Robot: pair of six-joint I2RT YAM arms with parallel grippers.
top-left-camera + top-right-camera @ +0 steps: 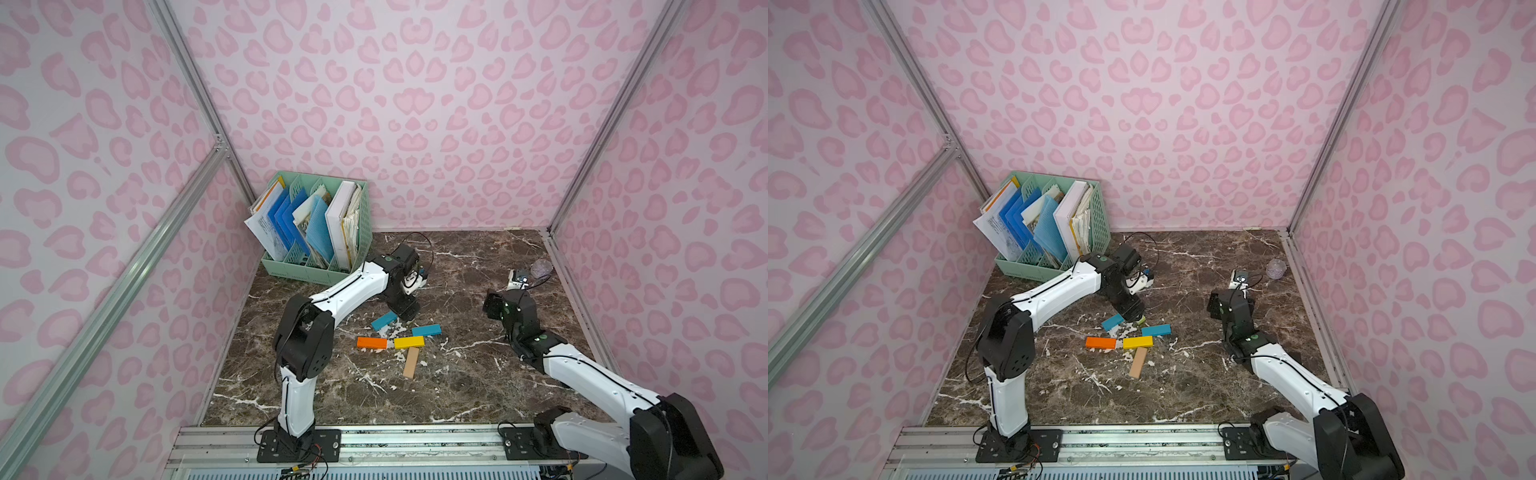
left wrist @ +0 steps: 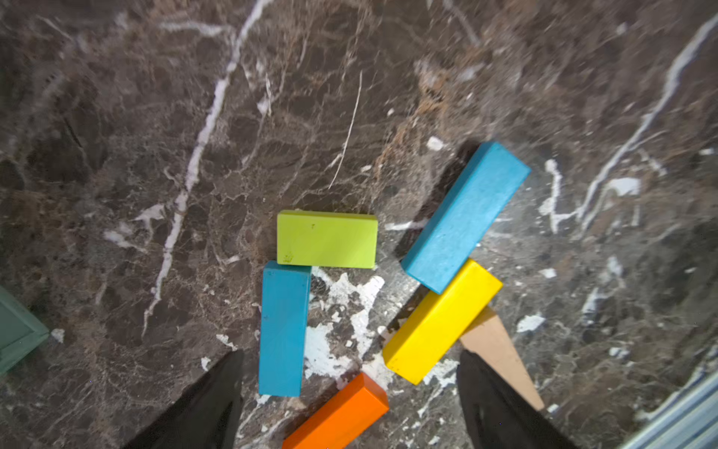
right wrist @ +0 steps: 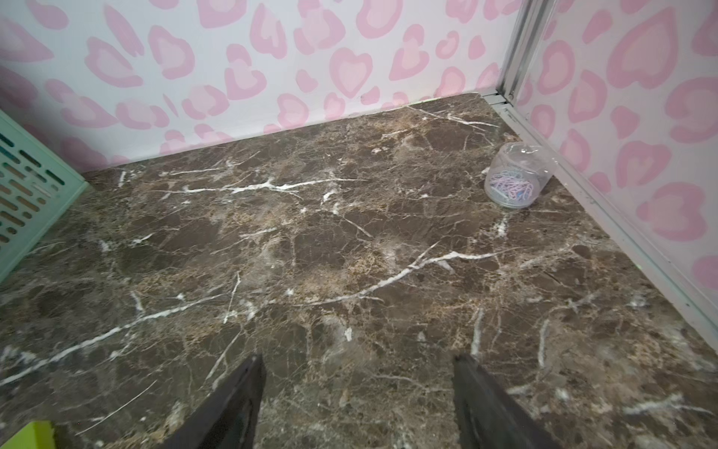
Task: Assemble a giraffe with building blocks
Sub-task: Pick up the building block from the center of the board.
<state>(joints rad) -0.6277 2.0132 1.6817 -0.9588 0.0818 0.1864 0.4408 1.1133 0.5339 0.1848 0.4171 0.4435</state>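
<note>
Left wrist view showed the left gripper (image 2: 349, 353) with fingers spread wide, holding nothing, above the blocks. Nearest lay the plain tan wooden bar (image 1: 411, 362); next the orange bar (image 1: 371, 342) and yellow bar (image 1: 409, 342); farther, two teal-blue bars (image 1: 384, 321) — one touching the short lime-green block (image 2: 326, 239). The right gripper (image 3: 358, 355), equally wide and empty, hung well apart over the brown marble tabletop (image 3: 349, 233).

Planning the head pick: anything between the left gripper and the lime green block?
Nothing visible. The left gripper hangs open close over the lime green block, with no object between them. One teal block butts end-on against its long side at a corner, so jaws closing across that side might catch it.
</note>
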